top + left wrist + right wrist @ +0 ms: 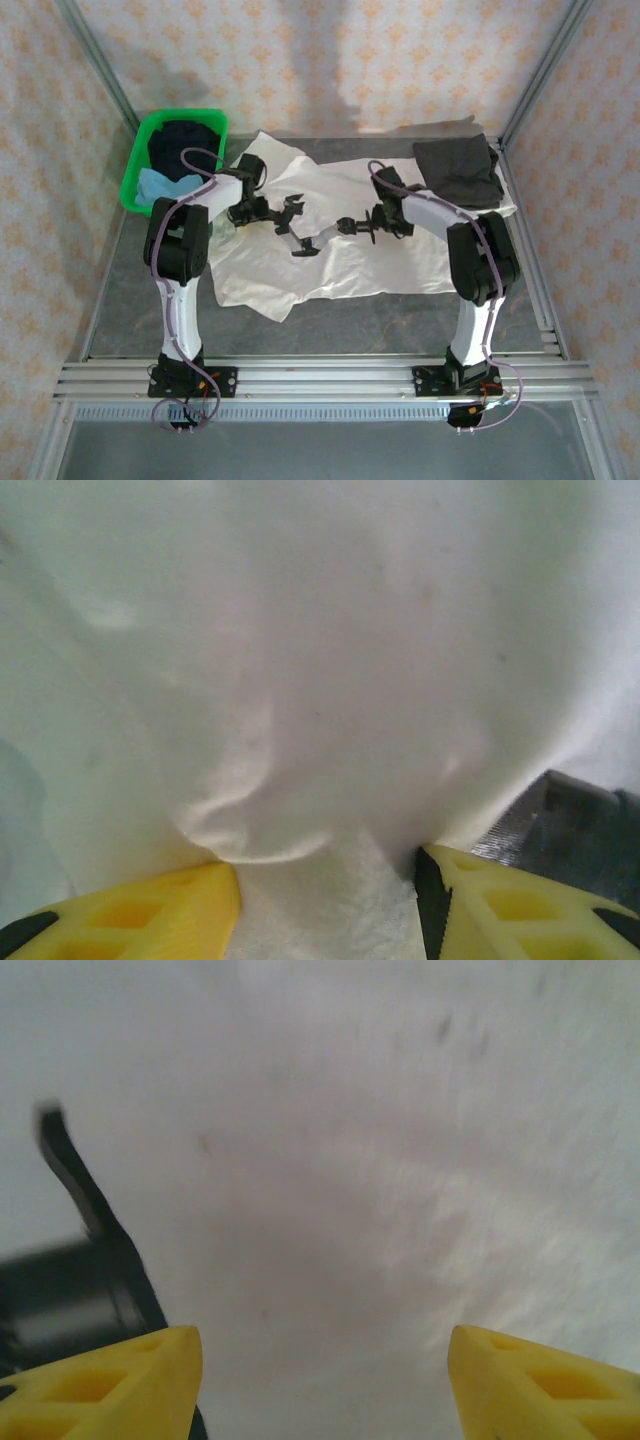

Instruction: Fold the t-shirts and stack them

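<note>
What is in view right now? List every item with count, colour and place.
off-white t-shirt: one, off-white, spread flat across the middle of the table
dark grey t-shirt: one, dark grey, folded, far right, stacked on another, folded white t-shirt
basket: one, green, far left corner
dark navy t-shirt: one, dark navy, bundled in the basket
light blue t-shirt: one, light blue, in the basket's near side
table: one, grey, under everything
left gripper: one, yellow fingers, open, low over the off-white shirt
right gripper: one, yellow fingers, open, over the same shirt
</note>
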Motion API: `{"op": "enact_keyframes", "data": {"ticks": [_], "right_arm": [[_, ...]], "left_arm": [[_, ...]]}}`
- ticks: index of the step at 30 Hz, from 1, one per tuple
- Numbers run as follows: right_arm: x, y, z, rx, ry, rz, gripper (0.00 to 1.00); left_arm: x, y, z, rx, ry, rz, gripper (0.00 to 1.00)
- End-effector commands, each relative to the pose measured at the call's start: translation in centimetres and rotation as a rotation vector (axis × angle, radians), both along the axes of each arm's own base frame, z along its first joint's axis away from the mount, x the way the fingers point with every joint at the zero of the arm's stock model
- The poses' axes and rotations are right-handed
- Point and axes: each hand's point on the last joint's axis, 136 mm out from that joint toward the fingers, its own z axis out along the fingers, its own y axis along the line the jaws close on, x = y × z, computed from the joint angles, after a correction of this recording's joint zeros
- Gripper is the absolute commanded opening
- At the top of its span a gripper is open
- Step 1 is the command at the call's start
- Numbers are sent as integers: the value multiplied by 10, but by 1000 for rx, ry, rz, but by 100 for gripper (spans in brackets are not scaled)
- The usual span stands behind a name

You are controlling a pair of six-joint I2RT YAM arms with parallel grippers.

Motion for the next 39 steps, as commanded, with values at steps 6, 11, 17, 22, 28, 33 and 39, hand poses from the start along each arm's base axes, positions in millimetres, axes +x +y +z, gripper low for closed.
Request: {"op": "enact_keyframes", "data": {"ticks": [6, 11, 17, 22, 28, 33, 39], "right_arm": [[-65, 21, -21, 12, 15, -43, 70], [-92, 14, -9, -22, 10, -43, 75], [-95, -22, 53, -161, -96, -83, 90], [-129, -40, 59, -120, -87, -145, 97], [-167, -62, 42, -113, -42, -230, 100], [-172, -68, 34, -116, -49, -248, 100], [-168, -65, 30, -107, -49, -249, 100]], "left_arm": [[4, 31, 13, 97, 13, 28, 52], [-22, 29, 61, 117, -64, 22, 57], [-111, 45, 75, 145, -101, 162, 58], [-193, 66, 53, 125, -113, 349, 56], [-233, 96, 31, 144, -97, 486, 48], [-218, 94, 26, 90, -130, 479, 41], [-201, 81, 18, 23, -128, 438, 33]]}}
